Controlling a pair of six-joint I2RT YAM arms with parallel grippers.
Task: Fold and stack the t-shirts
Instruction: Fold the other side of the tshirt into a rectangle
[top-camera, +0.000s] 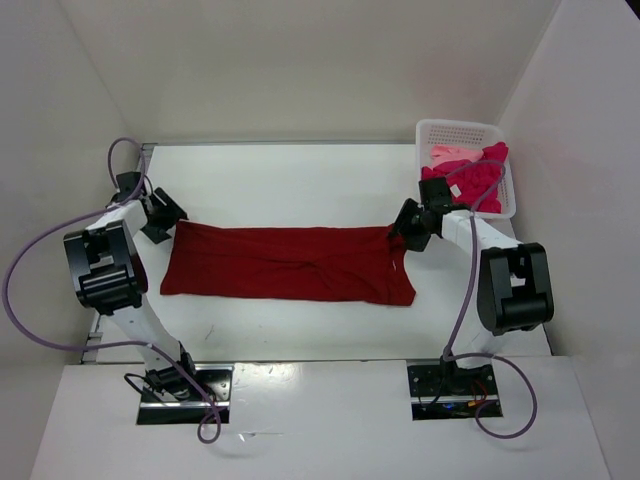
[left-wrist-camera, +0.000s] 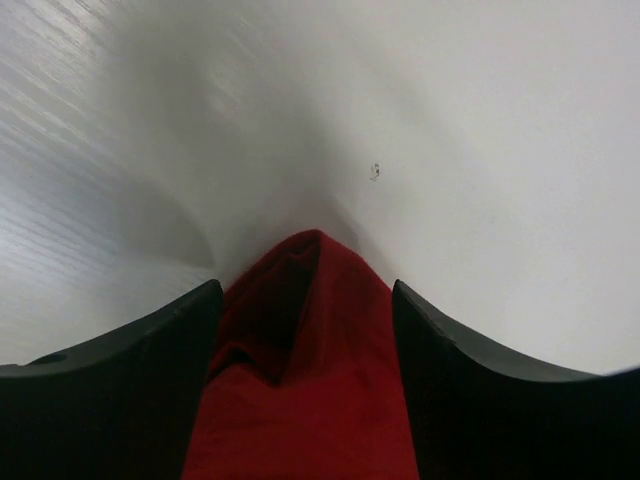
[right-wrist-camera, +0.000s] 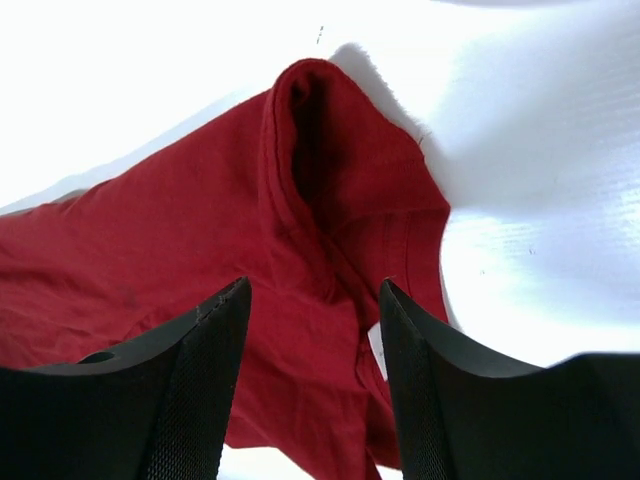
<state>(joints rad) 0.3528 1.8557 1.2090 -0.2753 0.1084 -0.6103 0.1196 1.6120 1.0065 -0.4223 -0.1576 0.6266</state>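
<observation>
The dark red t-shirt (top-camera: 290, 263) lies mid-table in a long band, running left to right with the collar at the right end. It's only partly folded, and the pink t-shirts (top-camera: 470, 172) wait in the white basket (top-camera: 440, 128) at the far right, so nothing's stacked. The left gripper (top-camera: 160, 215) and right gripper (top-camera: 408, 228) sit at either end, fingers apart with red cloth between.

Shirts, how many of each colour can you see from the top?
Dark red t-shirt, on the table: 1
Bright pink clump, in the basket: 1
Pale pink clump, in the basket: 1
Total: 3; more may hide underneath.
</observation>
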